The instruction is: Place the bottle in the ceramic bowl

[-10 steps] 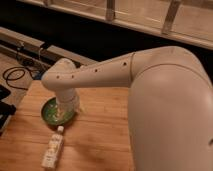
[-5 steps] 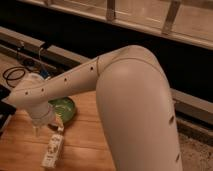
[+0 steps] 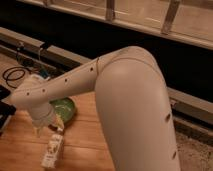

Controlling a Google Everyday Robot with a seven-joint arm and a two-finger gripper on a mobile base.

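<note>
The bottle (image 3: pixel 52 150) lies on its side on the wooden table, pale with a whitish-green label, just in front of the bowl. The ceramic bowl (image 3: pixel 68 110) is green and glossy; the arm hides its left part. My gripper (image 3: pixel 46 127) hangs from the white wrist, pointing down, over the bowl's front-left rim and just above the bottle's upper end. The bottle rests on the table, apart from the bowl.
The wooden table (image 3: pixel 90 145) runs to the picture's bottom edge. A black coiled cable (image 3: pixel 13 76) lies at the far left, with a dark object (image 3: pixel 4 116) at the left edge. A grey ledge (image 3: pixel 65 56) runs behind the table. My large white arm (image 3: pixel 132 100) fills the right.
The arm has swung left and lower across the frames. The wrist and gripper went from over the bowl to its left, then stayed about there at its front-left rim, close above the bottle. The bottle has not moved.
</note>
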